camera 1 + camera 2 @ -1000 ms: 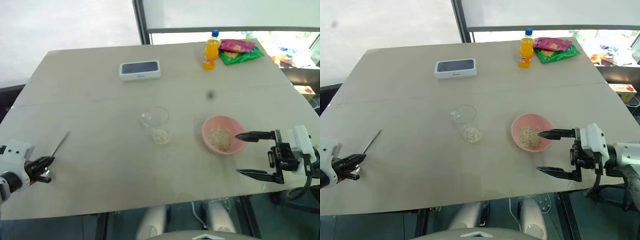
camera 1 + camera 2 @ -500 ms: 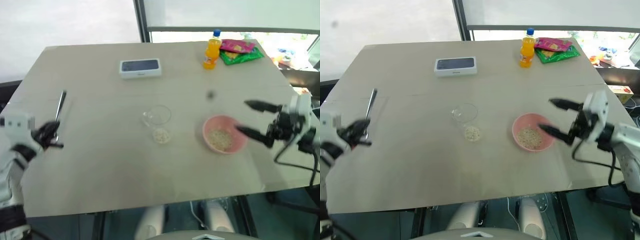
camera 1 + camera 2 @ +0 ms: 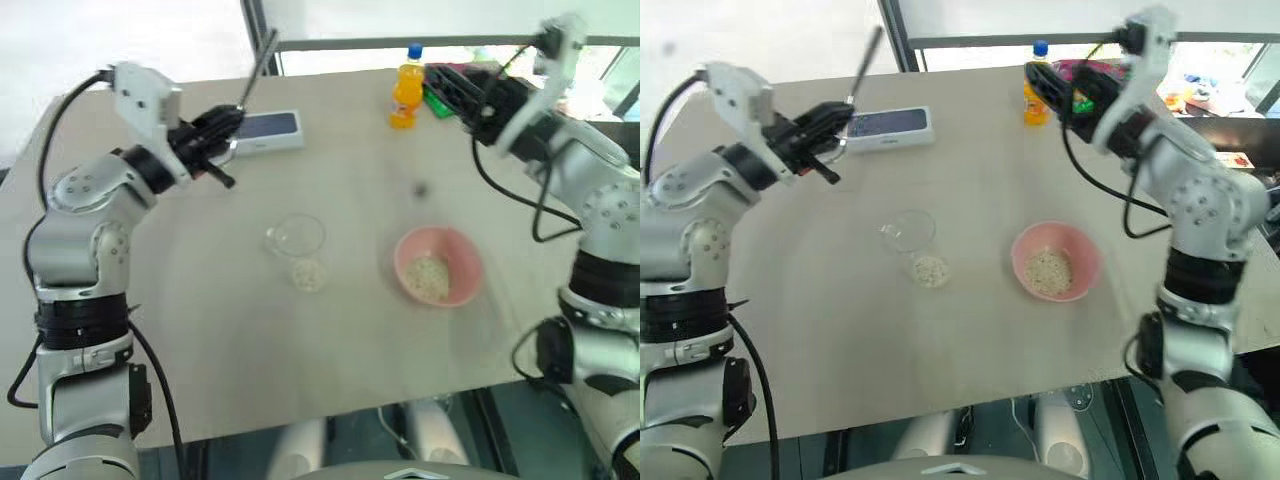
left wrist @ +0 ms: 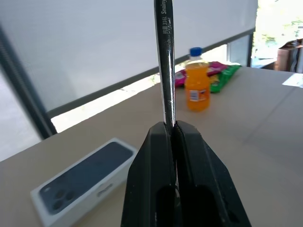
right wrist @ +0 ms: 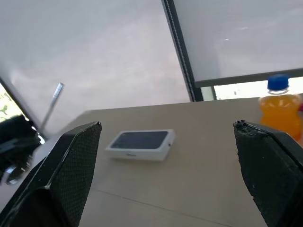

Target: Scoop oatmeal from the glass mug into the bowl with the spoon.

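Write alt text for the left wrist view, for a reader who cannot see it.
The left gripper is shut on the spoon, whose thin metal handle rises straight up between the black fingers. Beyond it on the beige table lie a white phone box, an orange drink bottle and snack packets.

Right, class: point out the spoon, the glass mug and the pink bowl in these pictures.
spoon [image 4: 164, 66]: left wrist view, on its handle, above the clamping fingers.
glass mug [image 3: 296, 238]: left eye view, on its open mouth.
pink bowl [image 3: 468, 262]: left eye view, on its rim.
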{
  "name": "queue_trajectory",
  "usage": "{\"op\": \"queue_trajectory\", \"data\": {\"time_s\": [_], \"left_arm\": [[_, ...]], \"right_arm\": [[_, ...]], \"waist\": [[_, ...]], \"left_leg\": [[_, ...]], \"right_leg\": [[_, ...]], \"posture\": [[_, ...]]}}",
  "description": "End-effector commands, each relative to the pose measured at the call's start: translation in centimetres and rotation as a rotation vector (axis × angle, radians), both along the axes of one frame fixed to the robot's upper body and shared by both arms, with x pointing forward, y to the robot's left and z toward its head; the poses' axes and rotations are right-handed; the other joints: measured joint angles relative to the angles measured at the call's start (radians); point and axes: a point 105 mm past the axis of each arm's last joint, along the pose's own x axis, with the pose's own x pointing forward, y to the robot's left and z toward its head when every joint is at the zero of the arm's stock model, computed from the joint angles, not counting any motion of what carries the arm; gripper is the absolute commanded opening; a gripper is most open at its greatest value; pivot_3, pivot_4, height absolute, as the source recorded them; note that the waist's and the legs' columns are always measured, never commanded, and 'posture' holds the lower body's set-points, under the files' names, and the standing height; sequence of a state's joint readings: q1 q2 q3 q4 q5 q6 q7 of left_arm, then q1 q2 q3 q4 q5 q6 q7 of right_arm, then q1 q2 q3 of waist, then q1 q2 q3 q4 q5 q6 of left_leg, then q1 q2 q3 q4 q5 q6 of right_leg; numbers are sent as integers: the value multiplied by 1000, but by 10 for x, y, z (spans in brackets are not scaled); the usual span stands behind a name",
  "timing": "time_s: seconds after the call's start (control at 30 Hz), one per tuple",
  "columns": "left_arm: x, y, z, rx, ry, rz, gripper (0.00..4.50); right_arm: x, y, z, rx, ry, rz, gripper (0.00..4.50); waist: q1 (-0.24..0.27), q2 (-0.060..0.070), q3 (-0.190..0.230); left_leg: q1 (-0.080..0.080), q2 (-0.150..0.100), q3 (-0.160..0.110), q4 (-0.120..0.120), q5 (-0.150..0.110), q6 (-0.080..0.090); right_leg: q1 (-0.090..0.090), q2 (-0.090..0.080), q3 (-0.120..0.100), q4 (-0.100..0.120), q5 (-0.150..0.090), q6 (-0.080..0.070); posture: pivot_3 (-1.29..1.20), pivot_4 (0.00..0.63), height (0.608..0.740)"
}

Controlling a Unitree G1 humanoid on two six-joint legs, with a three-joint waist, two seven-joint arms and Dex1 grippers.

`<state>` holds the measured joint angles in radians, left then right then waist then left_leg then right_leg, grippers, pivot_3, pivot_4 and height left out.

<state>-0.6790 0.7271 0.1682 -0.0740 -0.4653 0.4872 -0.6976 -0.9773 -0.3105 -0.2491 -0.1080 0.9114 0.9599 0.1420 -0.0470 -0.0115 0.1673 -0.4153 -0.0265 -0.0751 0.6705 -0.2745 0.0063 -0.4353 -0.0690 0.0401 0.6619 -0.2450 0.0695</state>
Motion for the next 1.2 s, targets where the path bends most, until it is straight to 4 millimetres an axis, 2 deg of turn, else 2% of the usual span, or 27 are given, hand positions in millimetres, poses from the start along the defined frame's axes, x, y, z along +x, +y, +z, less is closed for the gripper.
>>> {"op": "queue_trajectory", "data": {"time_s": [0.03,0.17,0.33,0.57,0.77,0.8,0.9,0.93,1.1,1.2], "left_arm": [[1,-20,11,51,-41,-35,18],[5,-44,14,41,-45,-106,18],[4,-57,15,45,-47,-170,18],[-7,-74,8,70,-15,-281,18],[-6,-68,0,113,10,-263,18],[-5,-66,2,112,6,-257,0],[-4,-64,4,105,2,-245,0],[-3,-63,5,100,-2,-236,0],[-2,-61,4,91,3,-218,0],[-1,-59,1,82,9,-207,0]], "right_arm": [[-14,30,31,103,-30,141,4500],[-7,57,25,118,20,195,4500],[-4,77,20,137,53,231,4500],[-4,87,23,166,59,258,4500],[0,84,22,174,59,240,4500],[0,83,22,171,57,236,3999],[2,82,20,170,58,229,3019],[3,81,20,171,59,226,2433],[4,80,20,169,58,216,46],[7,78,20,172,59,203,12]], "waist": [[-4,0,0],[-10,0,0],[-20,0,0],[-26,0,0],[-26,1,0],[-26,1,0],[-25,1,0],[-25,1,0],[-25,0,0],[-25,1,0]], "left_leg": [[0,0,0,0,0,0],[1,1,-1,0,1,-2],[1,0,-1,2,2,-2],[1,1,-1,2,2,-3],[2,1,-1,2,2,-3],[2,1,-1,2,2,-3],[2,1,-1,2,2,-3],[2,1,-1,2,2,-3],[2,1,-1,2,2,-3],[2,1,-1,2,2,-3]], "right_leg": [[0,0,0,0,0,0],[0,2,-1,1,0,0],[0,3,0,3,0,0],[-1,3,0,3,0,0],[-1,3,0,3,0,0],[-1,3,0,4,0,0],[-1,3,0,4,0,0],[-1,3,0,4,0,0],[-1,3,1,5,0,0],[-1,3,1,10,0,0]], "posture": [[0,150,740],[0,150,740],[0,150,740],[0,150,740],[0,150,740],[0,150,740],[0,150,740],[0,150,740],[0,150,740],[0,150,740]]}}
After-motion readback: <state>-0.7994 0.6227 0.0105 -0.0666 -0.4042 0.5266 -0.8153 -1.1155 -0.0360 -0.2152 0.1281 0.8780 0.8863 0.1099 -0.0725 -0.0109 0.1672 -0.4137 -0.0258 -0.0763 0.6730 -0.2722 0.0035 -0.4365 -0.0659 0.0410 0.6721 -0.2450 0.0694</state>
